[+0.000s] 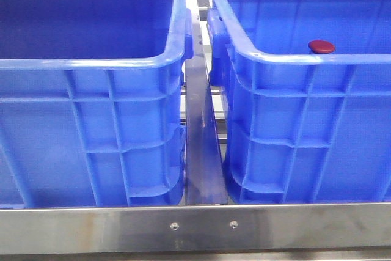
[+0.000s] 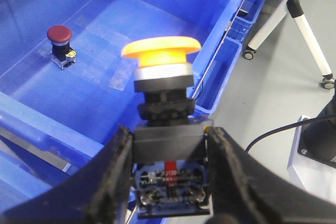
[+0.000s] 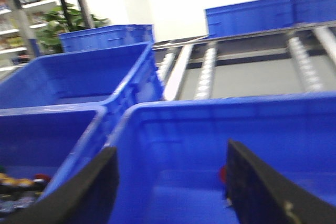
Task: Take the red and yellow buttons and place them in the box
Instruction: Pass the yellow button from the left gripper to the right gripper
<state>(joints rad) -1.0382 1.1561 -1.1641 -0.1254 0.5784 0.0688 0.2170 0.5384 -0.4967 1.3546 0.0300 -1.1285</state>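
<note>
A: Looking forward, what shows?
B: Two blue crates; the right crate point(image 1: 305, 120) holds the red button point(image 1: 321, 46). Neither end effector appears.
A: The left wrist?
B: The left end effector point(image 2: 170, 145) pinches the yellow button point(image 2: 161, 56) by its dark base, above that crate; the red one sits beyond it. Its label is unreadable.
A: The right wrist?
B: The right end effector point(image 3: 170, 182) is spread, empty, over a crate.

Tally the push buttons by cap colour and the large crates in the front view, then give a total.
Dark red dome-capped push button: 1
Yellow-orange dome-capped push button, held in the left claw: 1
Large blue plastic crates, one on the left and one on the right: 2
Total: 4
</note>
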